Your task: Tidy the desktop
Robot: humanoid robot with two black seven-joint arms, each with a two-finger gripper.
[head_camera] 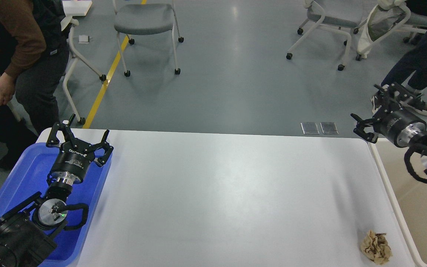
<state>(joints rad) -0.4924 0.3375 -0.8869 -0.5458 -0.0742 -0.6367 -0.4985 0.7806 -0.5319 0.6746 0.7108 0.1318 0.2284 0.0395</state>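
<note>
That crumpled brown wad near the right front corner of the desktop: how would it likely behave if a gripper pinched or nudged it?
The crumpled brown wad looks like balled paper, so it is probably light and would crush under the fingers. Its irregular folds suggest it would skid or tumble unevenly rather than roll. It lies near the desktop edge, so a push might knock it off.

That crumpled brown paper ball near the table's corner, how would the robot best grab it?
Probably from straight above, fingers closing across the middle of the crumpled paper. It is a loose, roundish wad lying free on the desktop, with no handle. The right gripper, open, is on its side.
</note>
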